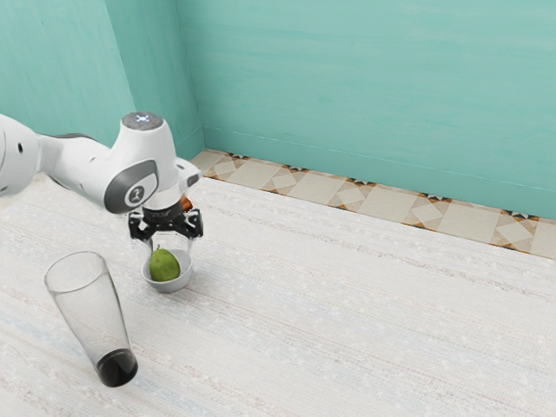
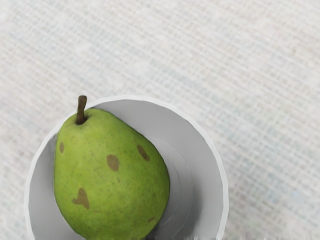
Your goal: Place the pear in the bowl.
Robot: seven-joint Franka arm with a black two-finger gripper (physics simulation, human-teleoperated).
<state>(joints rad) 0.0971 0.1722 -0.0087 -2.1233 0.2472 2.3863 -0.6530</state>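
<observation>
The black gripper (image 1: 169,242) is directly above the bowl, pointing down, its fingers spread wide with nothing held between them. Below it the green pear (image 1: 164,266) rests inside the small white bowl (image 1: 170,286), against one side of it. From the hand, the pear (image 2: 112,172) appears large and brown-spotted, its stem reaching over the rim of the bowl (image 2: 223,185). Part of the bowl's inner floor is hidden under the pear.
A tall clear glass (image 1: 94,313) with a dark base stands near the bowl, toward the exterior view's lower left. Something orange (image 1: 186,203) is partly hidden behind the hand. The pale table (image 1: 347,321) extends toward the exterior view's right.
</observation>
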